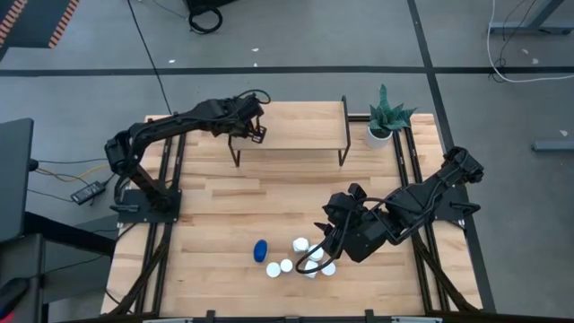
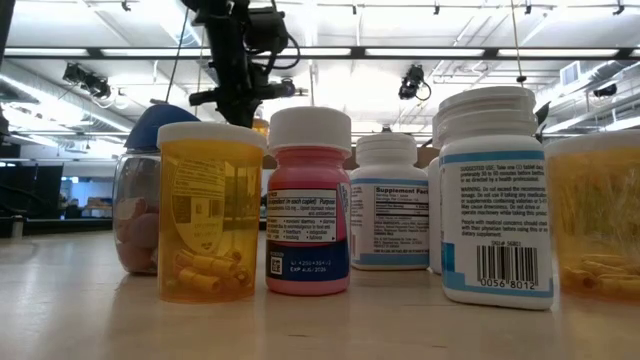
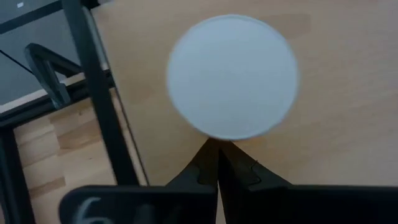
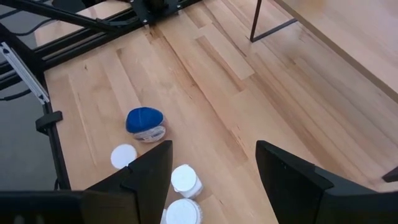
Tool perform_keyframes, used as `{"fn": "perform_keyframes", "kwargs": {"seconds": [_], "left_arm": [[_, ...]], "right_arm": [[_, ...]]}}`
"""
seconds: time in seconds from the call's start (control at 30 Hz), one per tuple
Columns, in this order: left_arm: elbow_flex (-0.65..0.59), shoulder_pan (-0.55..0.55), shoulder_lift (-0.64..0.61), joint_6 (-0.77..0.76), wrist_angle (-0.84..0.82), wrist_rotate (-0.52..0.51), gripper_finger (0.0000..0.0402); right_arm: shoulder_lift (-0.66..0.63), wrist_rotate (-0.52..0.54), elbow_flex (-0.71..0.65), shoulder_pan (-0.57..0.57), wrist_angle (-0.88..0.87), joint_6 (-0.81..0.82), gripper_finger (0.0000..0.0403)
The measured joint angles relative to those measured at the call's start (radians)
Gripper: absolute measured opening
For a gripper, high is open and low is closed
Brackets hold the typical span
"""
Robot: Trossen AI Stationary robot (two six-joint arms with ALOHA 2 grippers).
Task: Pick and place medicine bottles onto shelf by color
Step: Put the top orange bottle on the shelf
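Observation:
A bottle with a round white cap (image 3: 231,76) stands on the light-wood shelf (image 1: 291,126), at its left end. My left gripper (image 3: 217,163) (image 1: 256,131) hovers over it, shut, with its fingertips at the cap's rim. Several more bottles stand in a cluster (image 1: 305,258) near the table's near edge: white-capped ones (image 4: 185,180), orange ones (image 2: 210,210), a pink one (image 2: 308,200) and a blue-capped one (image 1: 260,250) (image 4: 144,122). My right gripper (image 4: 214,180) (image 1: 336,222) hangs open above the cluster's right side and touches nothing. My left gripper's shut fingertips (image 3: 214,152) point down from above, right beside the near rim of the white cap (image 3: 217,134). I cannot tell whether they touch it. The bottle stands upright on the shelf board.
A potted green plant (image 1: 386,121) stands at the table's far right corner, beside the shelf's right end. The shelf's black legs (image 1: 343,135) reach down to the tabletop. Bare wood (image 1: 269,197) lies between the shelf and the bottle cluster.

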Motion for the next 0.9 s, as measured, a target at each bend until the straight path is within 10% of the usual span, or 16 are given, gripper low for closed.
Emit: {"fn": "perform_keyframes", "kwargs": {"seconds": [0.33,0.9], "left_arm": [[0.0,-0.045,-0.006,-0.03,0.0,0.171,0.0011],[0.001,-0.026,-0.007,-0.003,0.099,0.06,0.0011]], "right_arm": [[0.0,0.003,0.0,0.0,0.0,0.001,0.0239],[0.0,0.029,0.0,-0.008,0.0,0.001,0.0239]]}}
